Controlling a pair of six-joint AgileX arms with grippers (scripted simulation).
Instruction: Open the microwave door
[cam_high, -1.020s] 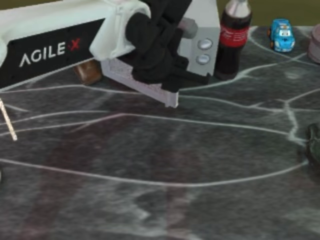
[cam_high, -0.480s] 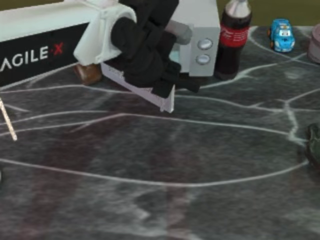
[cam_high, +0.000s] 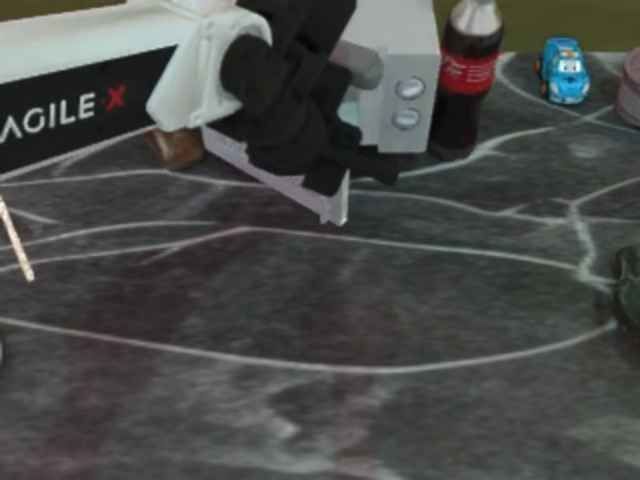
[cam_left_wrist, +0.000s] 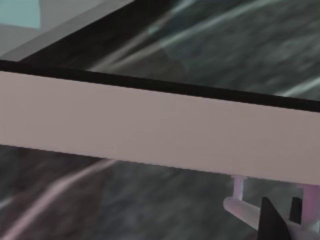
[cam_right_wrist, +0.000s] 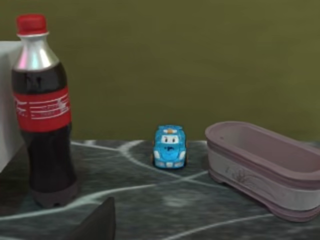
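- The small boxy pale grey-white microwave (cam_high: 400, 60) stands at the far edge of the dark marbled worktop (cam_high: 320, 350), left of the cola bottle with the red label (cam_high: 466, 75).
- Its flat pale door panel (cam_high: 290, 180) is already swung well out from the front toward the top view's left, with a strip of light blue interior showing beside the two round knobs (cam_high: 407, 103).
- My judgement: the opening is largely done; what may be left is a little more swing and then letting go.
- The left tool (cam_high: 345, 160) sits at the door's free edge, by its handle bar. In the left wrist view the door edge (cam_left_wrist: 160, 130) fills the picture and a dark fingertip (cam_left_wrist: 272, 222) lies against the pale handle (cam_left_wrist: 250, 212). How wide the fingers stand, I cannot tell.
- The right tool (cam_right_wrist: 97, 222) shows only as a dark tip in its own wrist view, parked facing the bottle, a blue toy car (cam_right_wrist: 170, 146) and a mauve oblong planter (cam_right_wrist: 262, 167).
- Readable writing: part of "AGILE X" on the left arm (cam_high: 75, 100). The bottle's white label script is illegible.
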